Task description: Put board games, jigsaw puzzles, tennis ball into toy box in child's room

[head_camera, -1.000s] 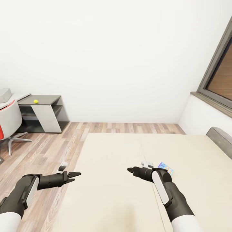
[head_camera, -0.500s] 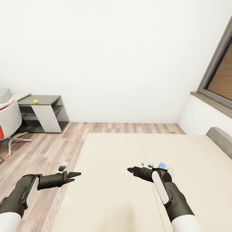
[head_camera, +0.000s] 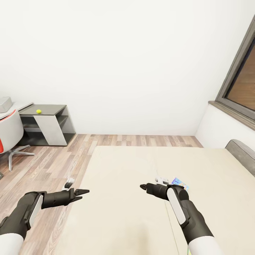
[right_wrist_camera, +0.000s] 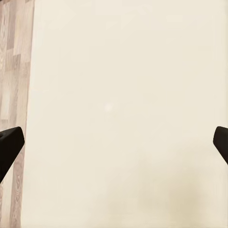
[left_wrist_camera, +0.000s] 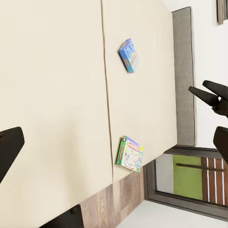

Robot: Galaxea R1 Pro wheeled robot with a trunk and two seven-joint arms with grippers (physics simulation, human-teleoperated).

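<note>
- The left gripper [head_camera: 84, 192] hangs over the bed's near left edge, where the mattress meets the wood floor [head_camera: 46, 166]; in the head view its fingers seem to come to a close point, while the left wrist view shows two dark fingers [left_wrist_camera: 9, 145] at opposite frame edges, so they stand spread apart.
- The right gripper [head_camera: 143, 186] hangs over the middle of the bed [head_camera: 124, 198], holding nothing; in the right wrist view its two fingers [right_wrist_camera: 9, 145] sit at opposite frame edges, spread wide, with bare mattress between them.
- One board game [head_camera: 180, 183] lies flat on the bed just behind the right gripper's wrist, partly hidden by the arm.
- In the left wrist view two board games lie on the bed beyond the centre seam: a blue one [left_wrist_camera: 129, 55] out on open mattress, and a green-edged one [left_wrist_camera: 130, 154] near the mattress edge by the window frame.
- The bed is open and flat ahead of both sets of fingers, up to its far edge against the floor.
- The tennis ball [head_camera: 38, 111] sits on the grey table [head_camera: 53, 108] by the far wall, well away from the left fingers, across open floor.
- A white chair [head_camera: 10, 131] with red trim stands beside that table.
- A window [head_camera: 241, 81] and its sill lie off to the side of the right arm, and a grey headboard [head_camera: 242, 148] borders the bed there.
</note>
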